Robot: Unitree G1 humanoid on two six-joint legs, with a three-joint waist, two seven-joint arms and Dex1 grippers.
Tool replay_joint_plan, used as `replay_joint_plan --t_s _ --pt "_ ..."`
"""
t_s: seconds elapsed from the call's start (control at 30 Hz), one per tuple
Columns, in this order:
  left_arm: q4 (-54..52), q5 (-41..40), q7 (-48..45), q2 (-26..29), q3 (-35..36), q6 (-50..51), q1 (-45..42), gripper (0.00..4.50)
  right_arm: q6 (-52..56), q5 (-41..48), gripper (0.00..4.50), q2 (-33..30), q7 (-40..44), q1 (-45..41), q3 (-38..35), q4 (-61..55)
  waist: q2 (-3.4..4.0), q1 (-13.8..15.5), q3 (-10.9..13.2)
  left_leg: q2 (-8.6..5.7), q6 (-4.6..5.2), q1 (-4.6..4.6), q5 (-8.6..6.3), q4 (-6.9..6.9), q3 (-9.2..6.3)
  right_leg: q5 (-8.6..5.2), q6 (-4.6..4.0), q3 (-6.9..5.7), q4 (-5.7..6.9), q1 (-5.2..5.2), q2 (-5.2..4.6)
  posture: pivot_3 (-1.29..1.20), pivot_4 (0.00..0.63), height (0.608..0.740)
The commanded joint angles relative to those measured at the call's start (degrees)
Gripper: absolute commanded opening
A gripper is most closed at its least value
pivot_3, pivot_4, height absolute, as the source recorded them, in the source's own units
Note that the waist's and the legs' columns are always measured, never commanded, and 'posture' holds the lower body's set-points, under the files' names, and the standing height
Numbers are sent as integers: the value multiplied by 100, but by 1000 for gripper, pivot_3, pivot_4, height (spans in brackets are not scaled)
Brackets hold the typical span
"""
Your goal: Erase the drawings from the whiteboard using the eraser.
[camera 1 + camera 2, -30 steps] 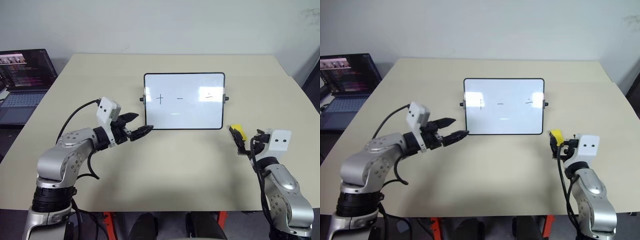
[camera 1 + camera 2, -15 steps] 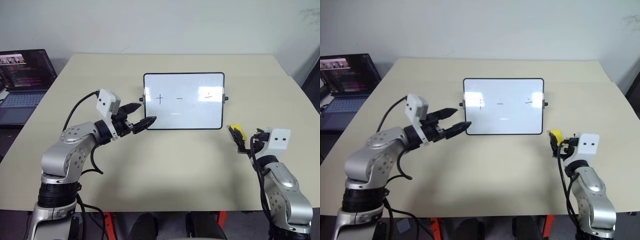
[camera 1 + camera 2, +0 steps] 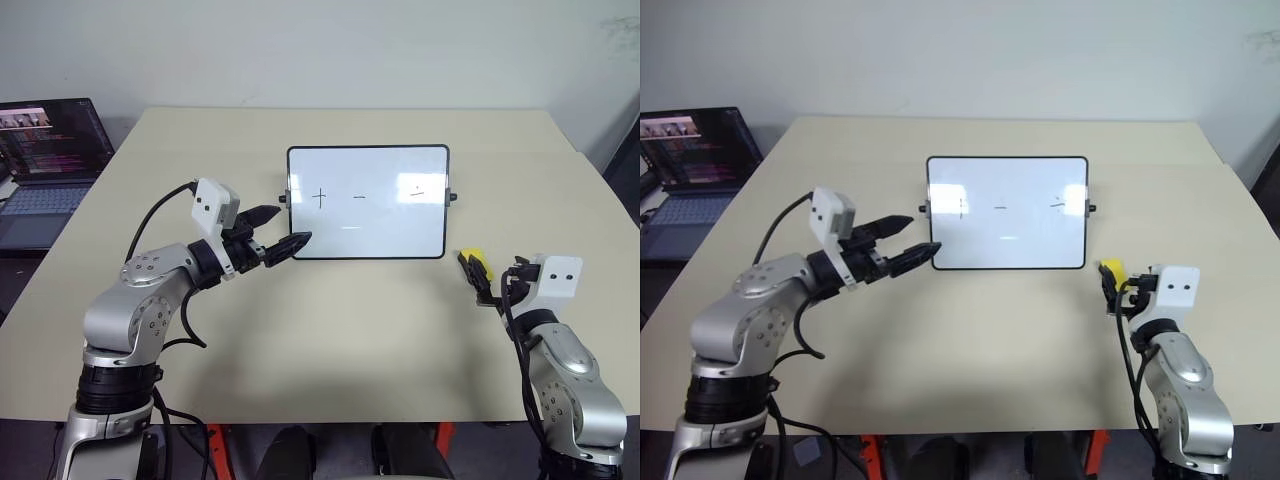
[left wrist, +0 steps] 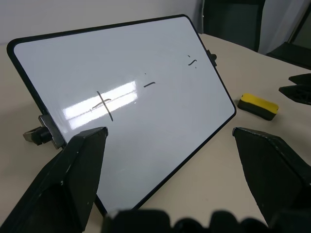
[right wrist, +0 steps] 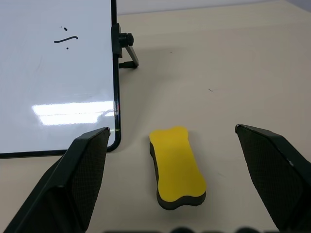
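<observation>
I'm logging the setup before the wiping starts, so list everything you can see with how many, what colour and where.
table: one, beige, under everything.
whiteboard: one, white with a thin black frame, propped at a tilt mid-table.
drawings: three, black, in a row across the whiteboard: a plus sign, a dash, a stroke with dots.
eraser: one, yellow top with dark underside, lying on the table beside the whiteboard's right corner, not held.
laptop: one, dark with its screen lit, on the far left beside the table.
left pincer: one, black, open, at the whiteboard's lower left corner.
right pincer: one, black, open, just short of the eraser, fingers either side of it.
</observation>
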Motion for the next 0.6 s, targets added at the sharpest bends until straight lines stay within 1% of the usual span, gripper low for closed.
replay_joint_plan --t_s 0.03,0.37,0.6 --pt "-19 56 -60 34 92 -266 -153 4500 -145 29 4455 -12 18 -50 -43 -103 0 0 0 0 0 0 0 0 0 0 0 0 0 0 0 0 150 740" --pt "204 255 -40 73 175 -697 -236 4500 -187 27 4455 -20 36 -38 -47 -93 0 0 0 0 0 0 0 0 0 0 0 0 0 0 0 0 150 740" --pt "250 286 -139 72 99 -779 -241 4500 -230 27 4455 -47 80 -78 -44 -13 0 0 0 0 0 0 0 0 1 0 0 0 0 0 0 0 150 740"
